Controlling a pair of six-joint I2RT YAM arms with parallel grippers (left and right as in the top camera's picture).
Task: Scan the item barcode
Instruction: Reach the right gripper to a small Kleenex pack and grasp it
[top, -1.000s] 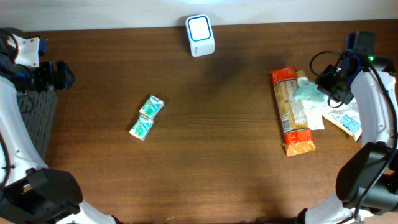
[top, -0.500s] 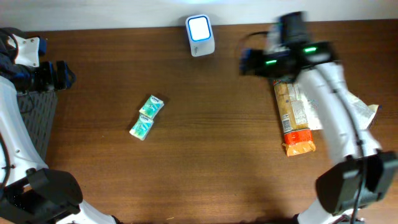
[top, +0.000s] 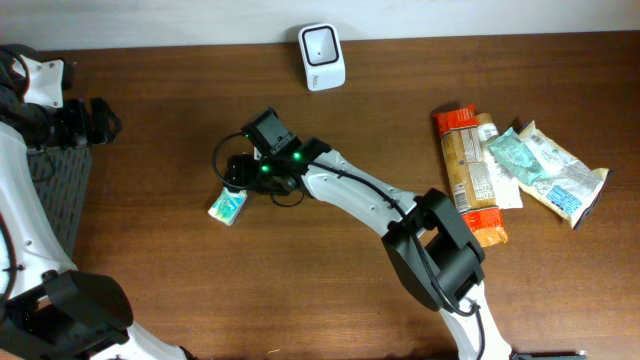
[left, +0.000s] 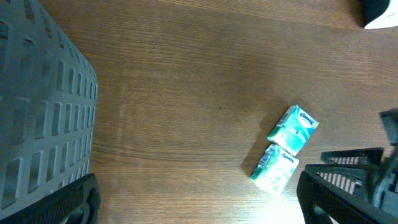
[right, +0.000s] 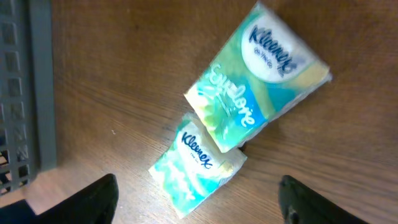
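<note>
Checking w/ you, Bea: where's the right gripper (right: 198, 200) rn?

Right above the tissue packs (right: 249, 106), Al, left of centre on the desk (top: 330, 290). Fingers spread wide, nothing held. Arm's stretched across, prob. bc the packs lie on the far side from its base.

And the packs themselves?

Two, flat on the desk, logo side up, touching end to end; the upper one overlaps the other's corner a bit. No barcode visible, so I'd guess it's on the underside.

Which one's it going for?

Can't tell. Wrist view frames the lower pack betw. the fingers, so my bet's that one. They sit so close that a pinch could drag the neighbour along.

Scanner?

Scanner (top: 322, 45) stands at the back edge, approx. centre, well apart from the packs. Sensible spot, imo: either arm could reach it. Whatever gets lifted needs turning so the code faces it.

Left gripper?

Left gripper (left: 199, 194) is wide open too, empty, off by the grey basket (left: 37, 112) at the left edge. Looks parked there so the arms don't clash.

Other stuff?

Snack bags (top: 465, 175) bunched on the right, apart from everything. Done, by the look of it.

Progress?

Late, I'd say, just the two packs left: nothing gripped, nothing at the scanner.
</note>
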